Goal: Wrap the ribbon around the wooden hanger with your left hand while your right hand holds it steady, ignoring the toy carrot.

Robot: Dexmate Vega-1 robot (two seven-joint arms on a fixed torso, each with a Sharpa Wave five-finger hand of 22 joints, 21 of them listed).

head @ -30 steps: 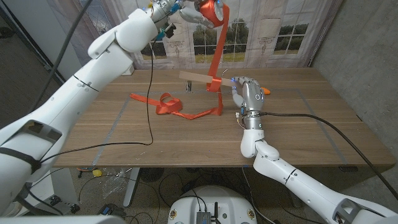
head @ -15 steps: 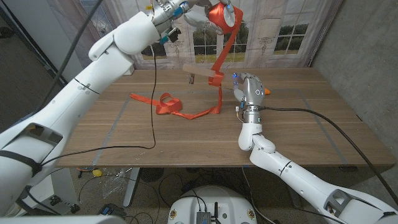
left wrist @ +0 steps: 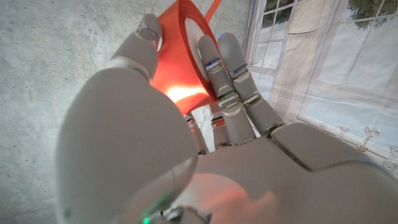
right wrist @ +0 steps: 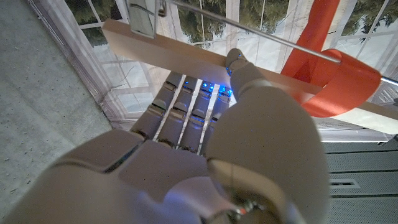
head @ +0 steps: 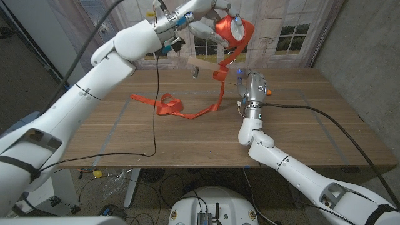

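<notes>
**A:** so where are we with this one? in the head view our left hand (head: pixel 215 17) sits at the top centre of the frame, way above the table (head: pixel 112 134); its fingers are curled around the orange ribbon roll (head: pixel 232 28), thumb on one side and the rest on the other, which the left wrist view shows up close; we reckon it's up high so the strip can pay out without snagging

**B:** agreed; the ribbon (head: pixel 220 87) drops from the roll down to the wooden hanger (head: pixel 206 64) just right of centre, makes one loop round the bar, then trails off left across the table into a loose curly heap (head: pixel 167 105); our guess is that slack is what's left to feed round

**A:** and our right hand (head: pixel 252 92)? it stands upright right of centre; in the right wrist view the fingers reach up under the wooden bar with the thumb pressed on it, so we'd call that a grip on the hanger, held off the table so the roll can pass underneath

**B:** yeah, looks right; that view also shows the metal rod and a clip on the hanger, with the loop hanging beside the thumb; the toy carrot (head: pixel 267 91) peeks out just behind the right hand, touching nothing we care about; we leave it alone

**A:** one wrap on, more to go, we think
</notes>
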